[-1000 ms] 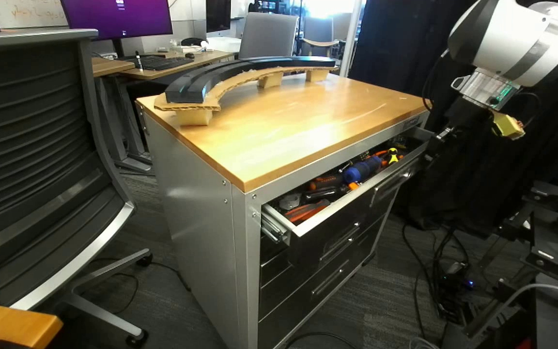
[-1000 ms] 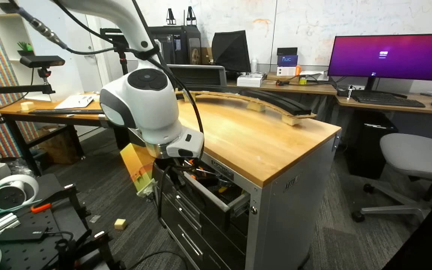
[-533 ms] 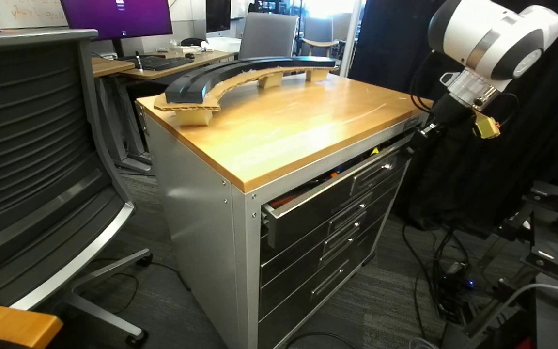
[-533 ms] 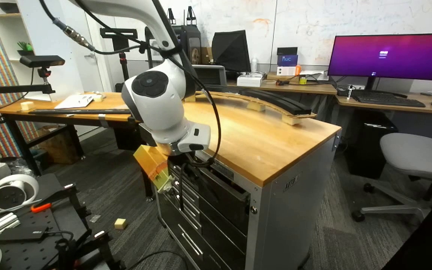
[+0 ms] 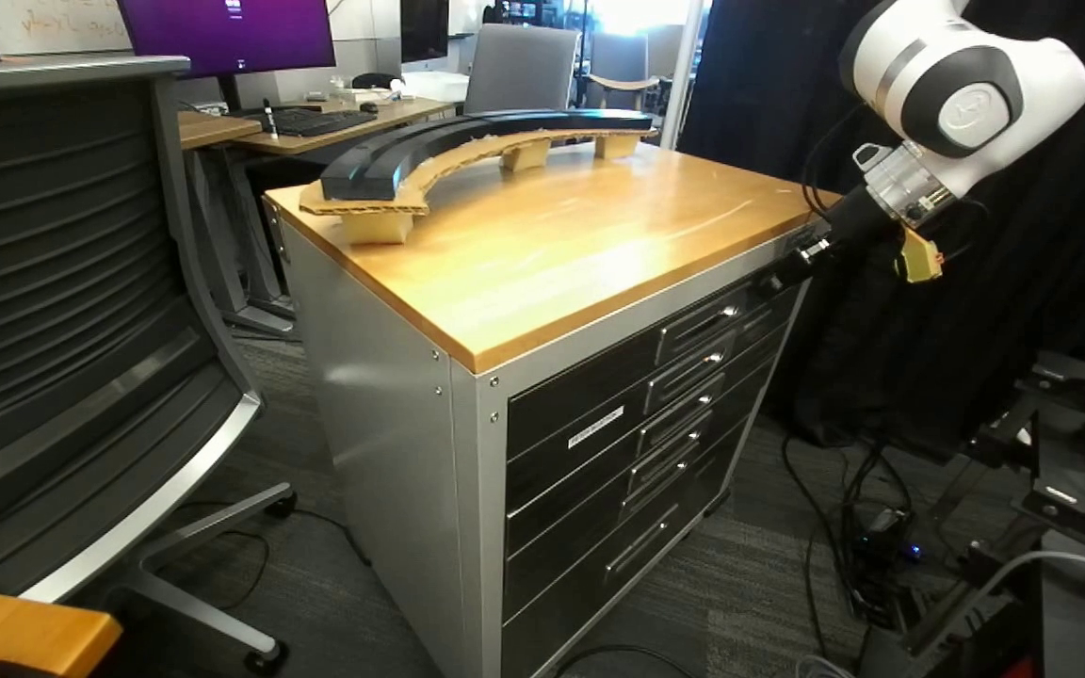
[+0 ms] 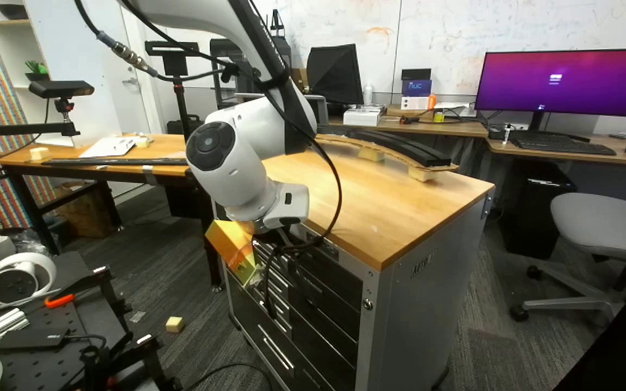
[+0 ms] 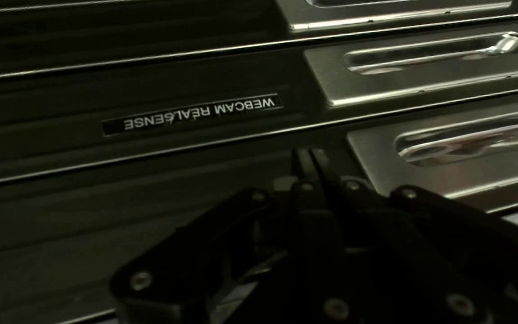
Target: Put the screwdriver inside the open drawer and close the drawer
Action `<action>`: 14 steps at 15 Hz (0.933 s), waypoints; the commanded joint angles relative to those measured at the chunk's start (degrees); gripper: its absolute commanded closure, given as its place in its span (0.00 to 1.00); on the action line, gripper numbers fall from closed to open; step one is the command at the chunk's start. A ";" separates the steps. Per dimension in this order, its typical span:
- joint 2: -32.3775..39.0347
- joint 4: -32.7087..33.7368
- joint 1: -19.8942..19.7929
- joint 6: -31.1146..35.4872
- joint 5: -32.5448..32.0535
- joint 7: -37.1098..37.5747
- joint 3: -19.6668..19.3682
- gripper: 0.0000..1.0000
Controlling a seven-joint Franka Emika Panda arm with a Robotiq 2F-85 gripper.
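Cabinet: we see its top drawer sitting flush. In the wrist view the end effector is closed, before that drawer's face, beside its handle; contact unclear. We cannot tell where the screwdriver lies.

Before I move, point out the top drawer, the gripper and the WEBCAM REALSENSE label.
Top drawer [image 5: 632,364]: an exterior view, near the middle of its front panel.
Gripper [image 7: 311,155]: wrist view, between its fingertips.
WEBCAM REALSENSE label [image 7: 191,114]: wrist view, middle of its printed strip.
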 commanded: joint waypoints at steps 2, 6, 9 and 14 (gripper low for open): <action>-3.31 -4.76 -0.88 5.59 -7.14 12.25 2.80 0.58; -4.79 -13.39 -8.09 19.60 -18.60 30.59 16.69 0.27; -0.31 -16.49 -14.32 29.38 -15.93 31.99 28.18 0.03; 3.79 -16.53 -20.50 39.48 -3.69 22.43 39.31 0.00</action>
